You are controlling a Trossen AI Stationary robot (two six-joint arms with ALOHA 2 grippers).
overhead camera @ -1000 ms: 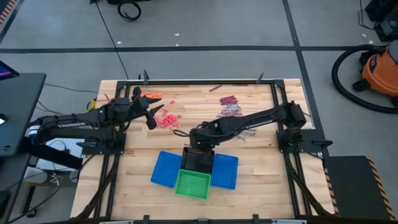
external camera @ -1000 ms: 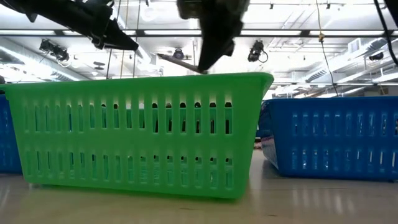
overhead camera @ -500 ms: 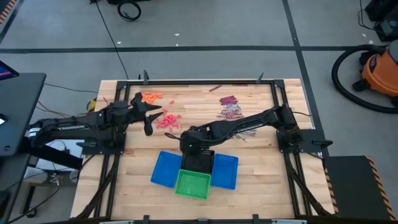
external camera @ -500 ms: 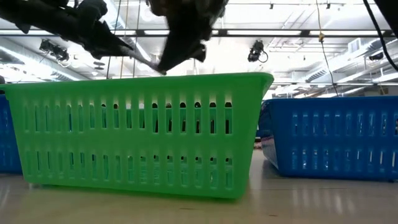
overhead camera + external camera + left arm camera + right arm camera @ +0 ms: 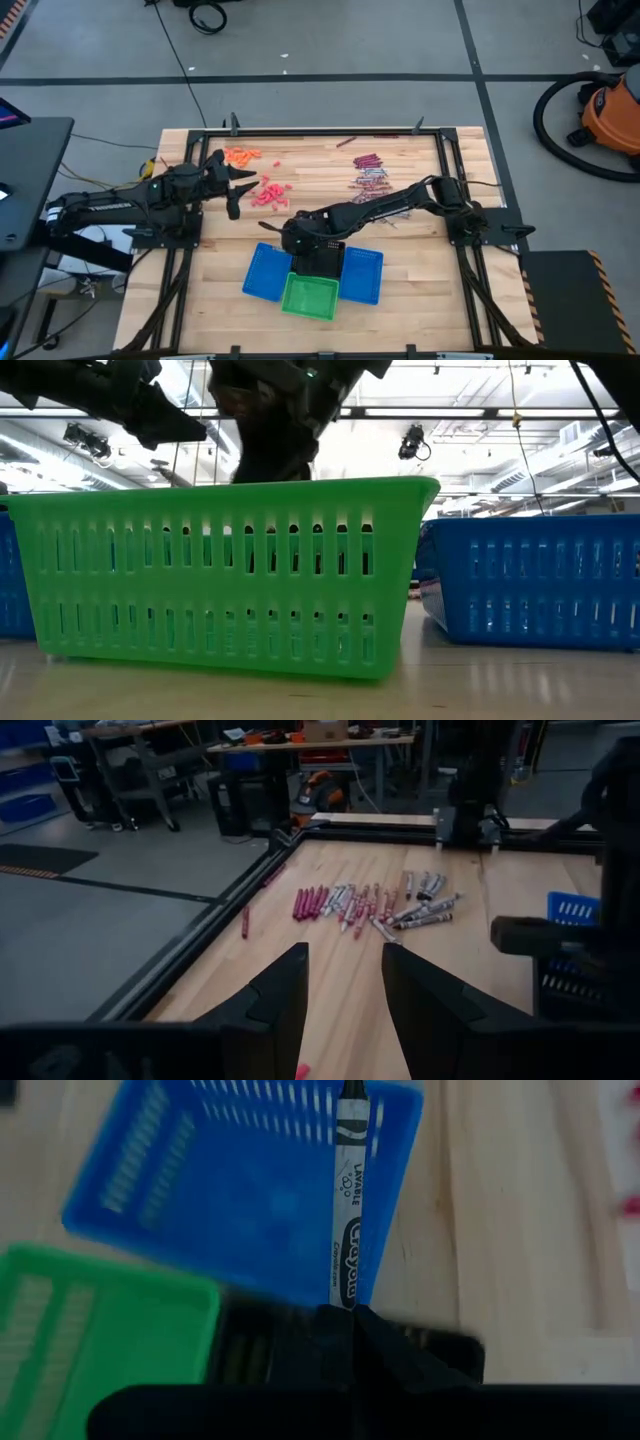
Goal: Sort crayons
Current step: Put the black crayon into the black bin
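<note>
Gripping a grey crayon over the left blue basket, right end effector clamped shut, left end effector parted above red crayons.

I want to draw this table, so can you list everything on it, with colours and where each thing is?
Blue baskets: two, blue, near edge, either side of the green one.
Green basket: one, green, near edge, middle.
Black basket: one, black, just behind the green basket.
Orange crayons: small pile, orange, far left.
Reddish crayons: small pile, reddish, left of centre.
Maroon and grey crayons: a spread, far right of centre.
Grey crayon: one, held above a blue basket.
Left tool: open, by the reddish crayons.
Right tool: shut on the grey crayon.
</note>
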